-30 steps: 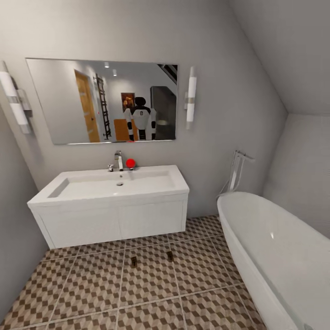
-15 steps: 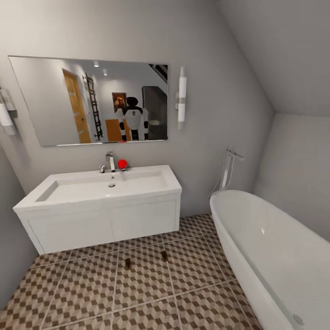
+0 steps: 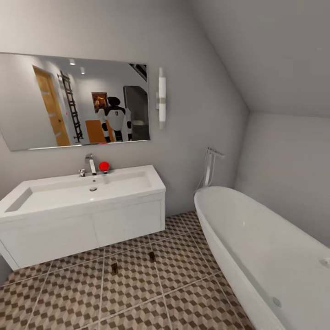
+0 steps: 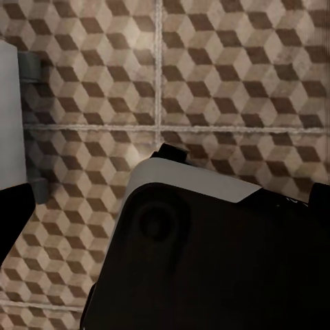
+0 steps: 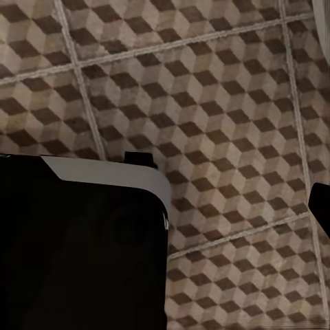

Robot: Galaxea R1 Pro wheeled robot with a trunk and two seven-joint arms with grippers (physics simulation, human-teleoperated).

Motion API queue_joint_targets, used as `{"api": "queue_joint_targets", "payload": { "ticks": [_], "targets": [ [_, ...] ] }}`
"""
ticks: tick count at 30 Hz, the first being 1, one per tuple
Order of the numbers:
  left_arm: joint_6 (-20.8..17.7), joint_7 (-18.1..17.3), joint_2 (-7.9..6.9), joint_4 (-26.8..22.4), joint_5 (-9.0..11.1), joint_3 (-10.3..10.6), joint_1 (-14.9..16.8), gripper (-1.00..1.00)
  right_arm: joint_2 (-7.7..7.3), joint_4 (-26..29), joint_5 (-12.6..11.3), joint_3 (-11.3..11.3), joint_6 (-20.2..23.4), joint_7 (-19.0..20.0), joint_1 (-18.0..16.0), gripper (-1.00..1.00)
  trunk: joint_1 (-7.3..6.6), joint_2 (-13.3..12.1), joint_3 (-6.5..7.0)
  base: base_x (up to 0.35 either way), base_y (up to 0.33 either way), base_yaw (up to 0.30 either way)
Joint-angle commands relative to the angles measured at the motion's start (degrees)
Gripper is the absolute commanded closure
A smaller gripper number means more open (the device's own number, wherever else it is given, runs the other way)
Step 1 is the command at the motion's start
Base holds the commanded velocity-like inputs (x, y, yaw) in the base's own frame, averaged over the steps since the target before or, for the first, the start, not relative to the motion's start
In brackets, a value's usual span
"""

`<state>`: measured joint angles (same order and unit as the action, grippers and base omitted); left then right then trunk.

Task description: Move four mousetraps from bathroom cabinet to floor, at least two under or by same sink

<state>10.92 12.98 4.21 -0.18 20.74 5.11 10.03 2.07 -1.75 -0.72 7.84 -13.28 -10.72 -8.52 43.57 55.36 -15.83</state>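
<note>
While the head view looks across the bathroom, the long white bathroom sink [image 3: 82, 215] hangs on the grey wall, chrome faucet [image 3: 90, 163] at its back edge and a small red ball [image 3: 104, 166] just beside that faucet. Above the sink hangs a wide mirror [image 3: 73, 101], showing the robot's reflection and an orange door; a tube wall lamp [image 3: 162, 98] stands just beside the mirror. Down on the bathroom floor [image 3: 137, 293], with its cube-pattern tiles and pale grout, two mousetraps lie just in front of the sink: one mousetrap [image 3: 114, 269] and a second mousetrap [image 3: 151, 256], near each other but apart. Beside the sink, the oval white bathtub [image 3: 256, 247] runs along the sloped wall, a chrome tub filler [image 3: 210, 165] at its far end. Both wrist views look down on those same tiles past the robot's dark base. Whether the left hand or the right hand is spread or pressed together, I cannot tell.
</note>
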Motion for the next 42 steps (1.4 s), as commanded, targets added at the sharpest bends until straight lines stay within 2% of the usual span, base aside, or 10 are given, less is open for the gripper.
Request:
{"api": "queue_joint_targets", "payload": {
  "ticks": [1,42],
  "targets": [
    [0.15,0.2,0.01,0.01,0.44,0.48,0.03,-1.0,0.03,-0.19,-0.07,0.42,-0.25,-0.26,-0.09,-1.0,0.0,0.05,-0.07,0.0,0.0,-0.25],
    [0.15,0.2,0.01,0.01,0.44,0.49,0.02,-1.0,-0.05,-0.2,-0.07,0.42,-0.17,-0.18,-0.09,-1.0,0.0,0.05,-0.07,0.0,0.0,-0.251]
  ]
}}
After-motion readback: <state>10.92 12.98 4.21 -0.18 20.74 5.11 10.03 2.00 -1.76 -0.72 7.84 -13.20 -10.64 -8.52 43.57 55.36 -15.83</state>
